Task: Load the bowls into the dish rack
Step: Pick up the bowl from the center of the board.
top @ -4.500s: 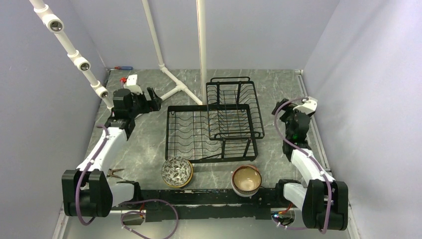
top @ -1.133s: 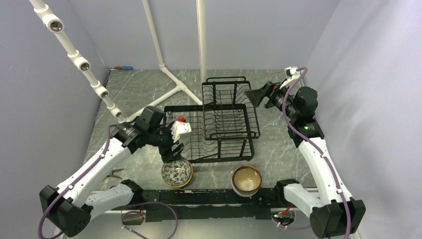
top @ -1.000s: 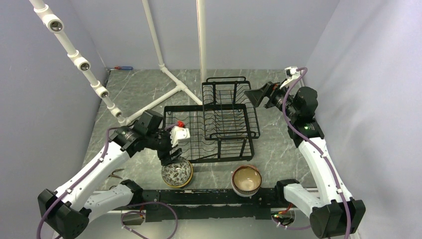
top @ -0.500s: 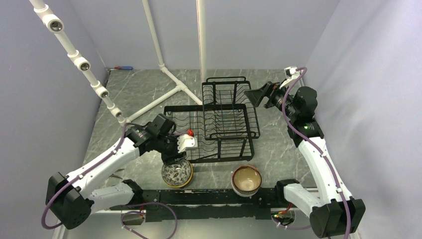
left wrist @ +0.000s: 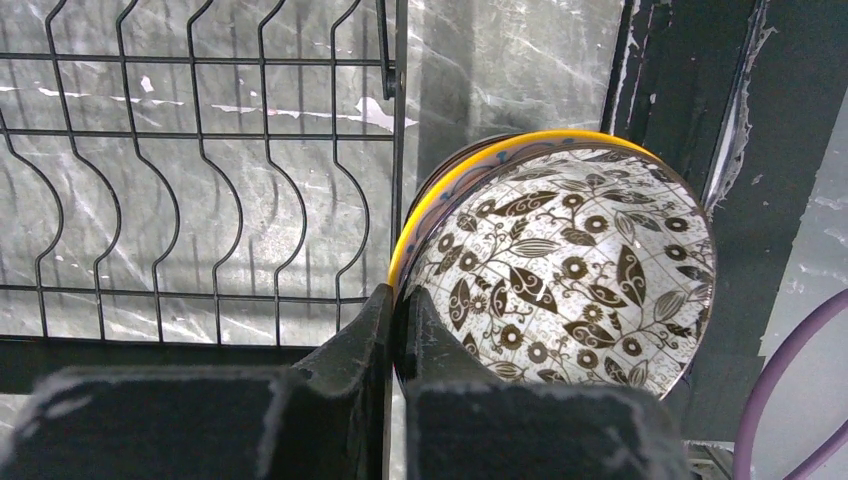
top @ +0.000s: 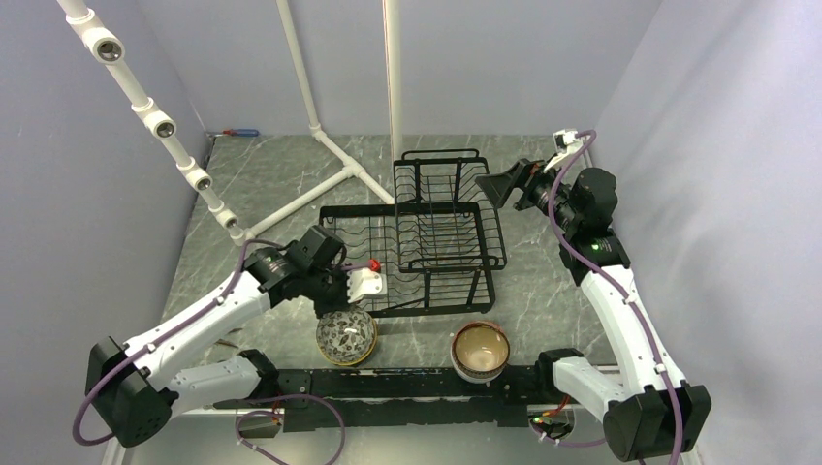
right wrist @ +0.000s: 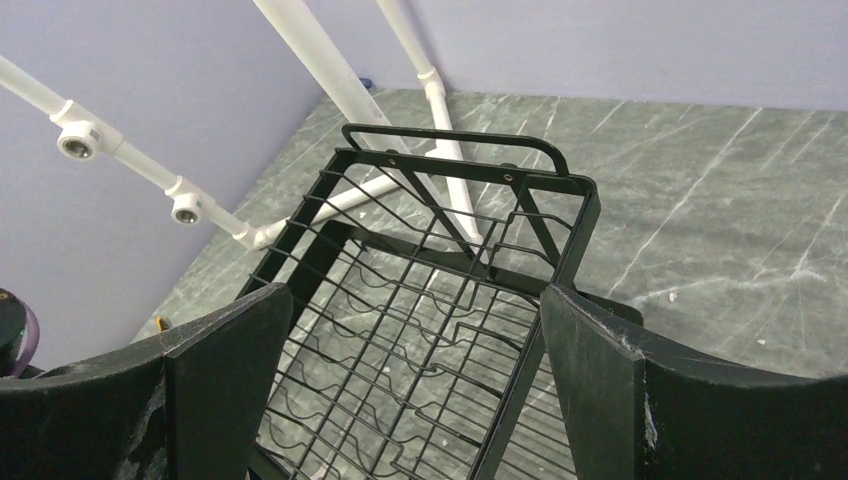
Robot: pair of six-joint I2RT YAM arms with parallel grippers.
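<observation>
Left gripper [left wrist: 398, 330] is down at the near-left corner of the dish rack [top: 426, 242], jaws pressed together on the rim of the leaf-patterned bowl [left wrist: 570, 290]. One finger sits inside the lip and one outside. A yellow rim [left wrist: 470, 172] shows around that bowl; whether it belongs to a second bowl nested beneath, I cannot tell. The bowl sits on the tabletop just in front of the rack's lower tray [top: 363, 262], outside the wires.

On the other side, the right gripper [top: 492, 189] hangs above the rack's far-right corner, fingers spread wide with nothing between them. Its wrist camera looks at a slant down into the raised basket [right wrist: 450, 290]. The basket holds no bowl, and neither does the lower tray.

A brown-rimmed cream bowl [top: 480, 351] sits in front of the rack's near-right corner, well apart from either gripper.

The tabletop [top: 281, 184] under the rack is grey-green marbled stone with pale veins and a few white scuffs. Plain lavender walls [top: 679, 116] close in behind the rack and on both sides. A white pipe frame [top: 320, 136] rises behind and to the left of the rack, one branch running along the table past its far-left corner. A small red-and-blue tool [top: 240, 132] lies well beyond the rack at the far left, against the wall. A black rail [top: 407, 387] runs across in front of the rack, past both bowls.
</observation>
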